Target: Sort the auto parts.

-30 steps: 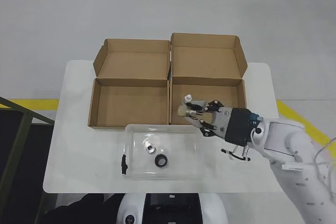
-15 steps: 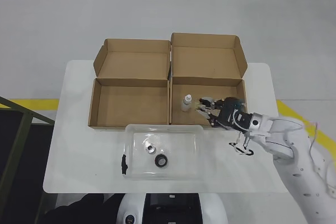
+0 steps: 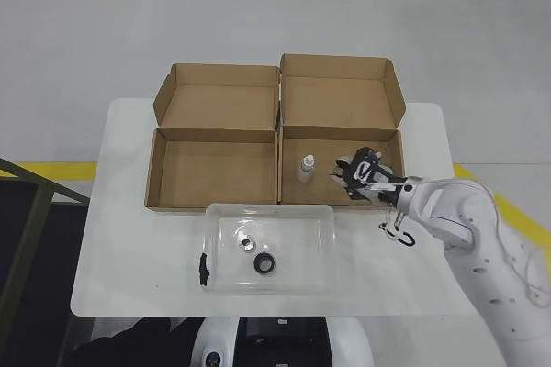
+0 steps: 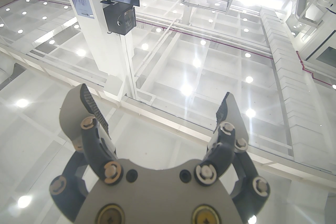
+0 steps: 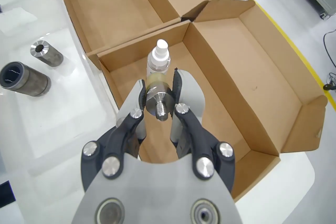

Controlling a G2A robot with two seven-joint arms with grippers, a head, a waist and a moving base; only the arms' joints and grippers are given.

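My right gripper (image 5: 158, 83) is shut on a small metal part (image 5: 156, 97) with a threaded stud and a yellowish rubber end. It hangs over the right cardboard box (image 5: 249, 72), close beside a white spray bottle (image 5: 158, 58) standing in that box. From above, the right gripper (image 3: 342, 172) is inside the right box (image 3: 386, 147), to the right of the bottle (image 3: 307, 167). Two metal cylinders (image 3: 246, 244) (image 3: 264, 265) lie in the clear tray (image 3: 269, 209). My left gripper (image 4: 155, 107) is open, holds nothing and points at the ceiling.
The left cardboard box (image 3: 211, 172) next to the right one has a bare floor. A small black part (image 3: 203, 269) lies at the tray's left edge. Both boxes have lids folded open at the back. White table (image 3: 129, 229) shows on both sides of the tray.
My right arm has swung to the right, carrying the held part from the box's front-left corner by the bottle toward the middle of the right box. The bottle and tray parts have not moved.
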